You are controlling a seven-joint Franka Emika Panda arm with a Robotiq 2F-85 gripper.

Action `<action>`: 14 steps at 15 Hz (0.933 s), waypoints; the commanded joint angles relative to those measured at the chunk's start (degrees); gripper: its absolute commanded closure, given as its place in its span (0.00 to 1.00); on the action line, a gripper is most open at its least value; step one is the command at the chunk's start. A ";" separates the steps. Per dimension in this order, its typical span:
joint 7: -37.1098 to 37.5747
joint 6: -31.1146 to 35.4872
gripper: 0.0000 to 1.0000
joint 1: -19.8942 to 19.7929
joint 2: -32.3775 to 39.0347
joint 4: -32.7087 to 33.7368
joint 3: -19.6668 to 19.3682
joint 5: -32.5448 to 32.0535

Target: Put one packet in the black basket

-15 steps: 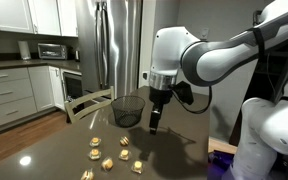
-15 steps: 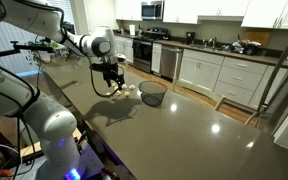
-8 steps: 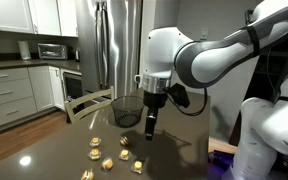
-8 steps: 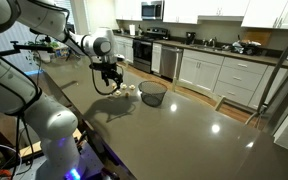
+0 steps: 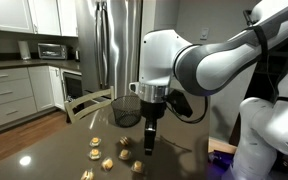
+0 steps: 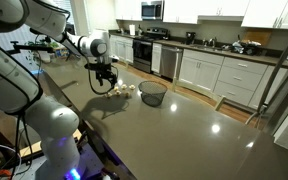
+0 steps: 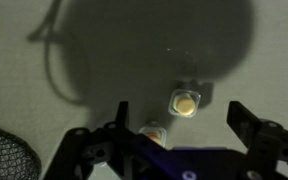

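The gripper (image 7: 177, 122) is open. Its two fingers (image 7: 256, 132) stand wide apart and hold nothing. It hangs over the table (image 7: 44, 90), pointing down, and touches nothing that I can see. Right under it, between the fingers, lies the packet (image 7: 187, 102), small and pale yellow. A second packet (image 7: 154, 130) lies just beside it.

In an exterior view the other packets (image 5: 104, 158) are spread on the table in front of the arm. The black basket (image 5: 122, 112) stands a bit behind them, near but not touching. Behind it is a shiny fridge (image 5: 114, 45).

What can go wrong? The two packets are so close that the fingers may pinch both, and the task wants only one. If the hand comes down off to one side, a finger may push the packet away instead of catching it. The packet is tiny, so it may slip out on the way. The basket looks light, and a bump from the hand may tip it.
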 commanded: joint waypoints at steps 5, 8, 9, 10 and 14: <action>3.35 9.43 0.00 0.14 5.40 0.62 4.51 -2.59; 6.12 12.79 0.00 -0.74 7.41 0.75 5.48 -6.01; 6.71 12.70 0.00 -0.93 8.18 1.00 5.34 -6.67; 7.00 12.28 0.00 -0.96 8.72 1.22 5.16 -7.07; 6.52 10.76 0.00 -1.53 10.21 1.66 4.11 -6.59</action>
